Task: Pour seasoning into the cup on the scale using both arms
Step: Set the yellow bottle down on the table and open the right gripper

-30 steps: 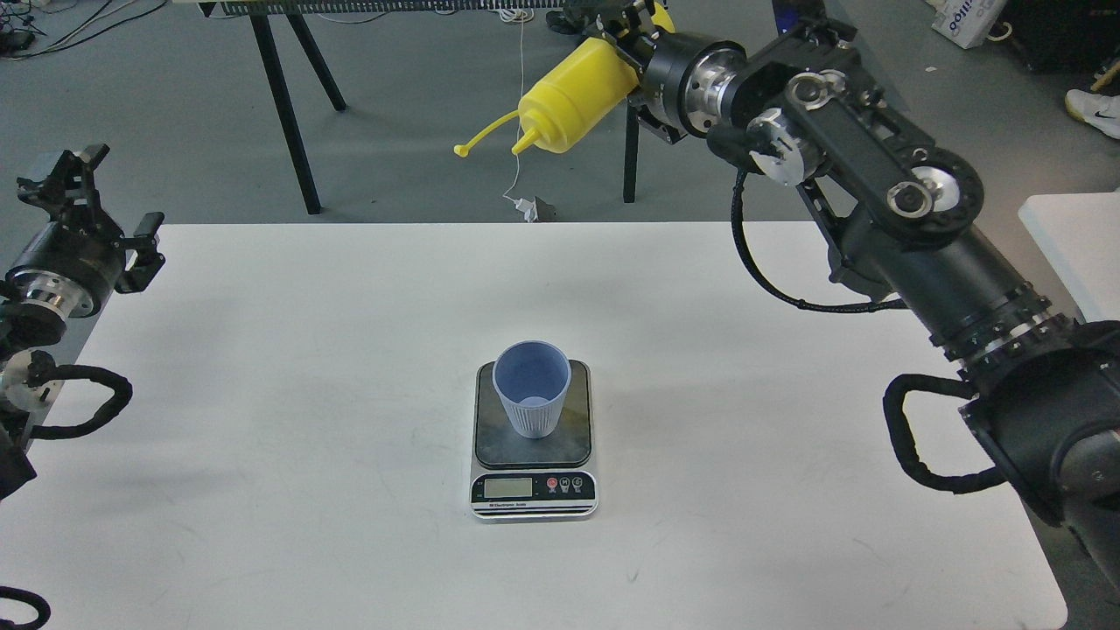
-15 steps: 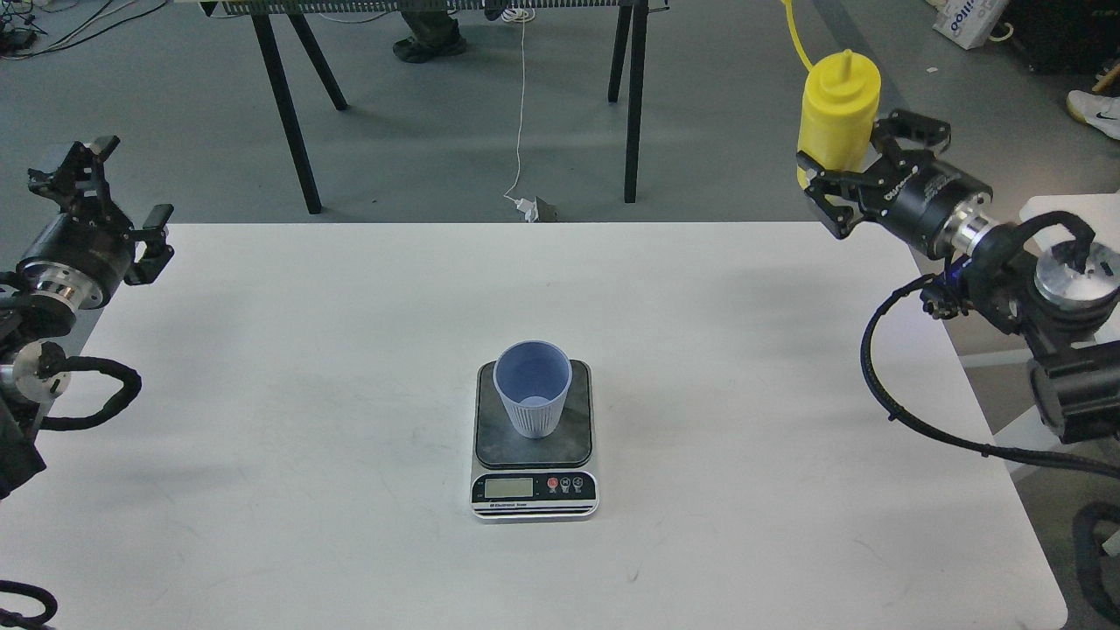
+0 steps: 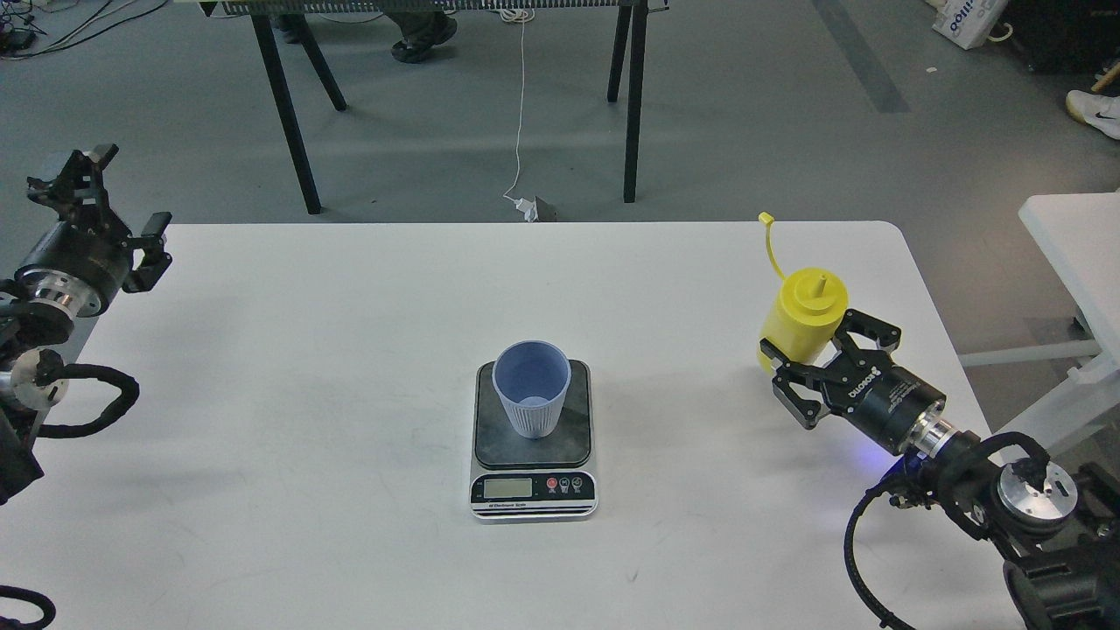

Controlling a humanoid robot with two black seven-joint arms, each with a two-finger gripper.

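The light-blue ribbed cup (image 3: pixel 532 387) stands upright on the dark plate of the kitchen scale (image 3: pixel 534 486) at the middle of the white table (image 3: pixel 306 394). The yellow seasoning bottle (image 3: pixel 802 311) is held roughly upright in the air near the table's right edge, nozzle up, its cap strap sticking up to the left. My right gripper (image 3: pixel 824 347) is shut on the bottle's lower part, coming in from the lower right. My left gripper (image 3: pixel 109 208) is open and empty at the table's far left edge, well away from the cup.
Black legs of another table (image 3: pixel 632 96) stand on the grey floor beyond the far edge, with a white cable (image 3: pixel 520 131) hanging down. A second white table (image 3: pixel 1072 245) stands to the right. The rounded far right table corner lies just behind the bottle.
My right arm swung the bottle from tilted high over the far middle, out to the right, then down toward the table near the right edge. The left gripper barely moved.
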